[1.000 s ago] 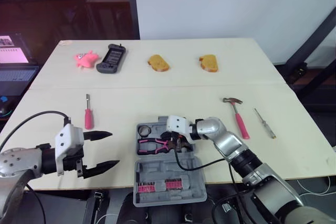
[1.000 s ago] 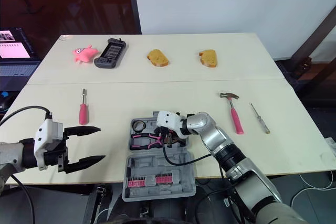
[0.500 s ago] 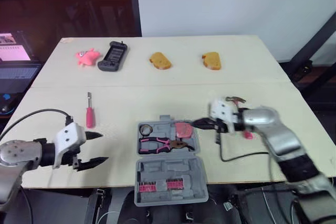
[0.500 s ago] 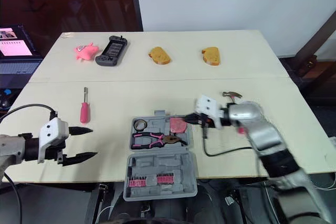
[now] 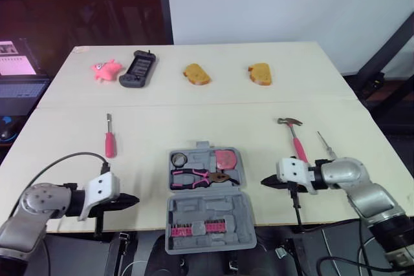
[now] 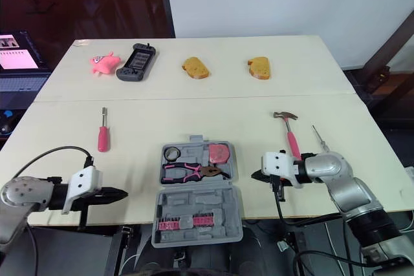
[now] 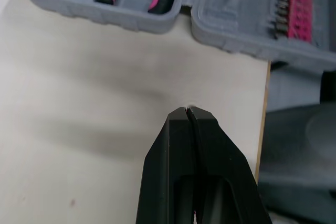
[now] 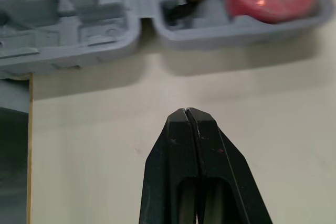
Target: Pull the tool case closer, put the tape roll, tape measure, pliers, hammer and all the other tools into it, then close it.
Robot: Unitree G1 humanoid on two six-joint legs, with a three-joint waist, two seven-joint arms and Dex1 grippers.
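The grey tool case [image 5: 207,207] lies open at the table's front edge, holding a tape roll [image 5: 179,158], pink-handled pliers [image 5: 197,177] and a pink tape measure [image 5: 226,158]. Bits [image 5: 194,230] line its lid. A pink-handled hammer [image 5: 294,140] and a thin screwdriver [image 5: 326,147] lie to the case's right. A red screwdriver [image 5: 109,138] lies to the left. My left gripper [image 5: 132,200] is shut and empty, low at the front left, apart from the case. My right gripper [image 5: 266,181] is shut and empty, just right of the case.
On the far half of the table sit a pink pig toy [image 5: 105,70], a black handheld device [image 5: 137,70] and two pieces of bread [image 5: 195,74] [image 5: 260,74]. A laptop [image 5: 18,72] stands off the table's left side.
My left gripper has shut from wide open and dropped toward the front edge. My right arm has pulled out of the case to its right side, leaving the pink tape measure inside.
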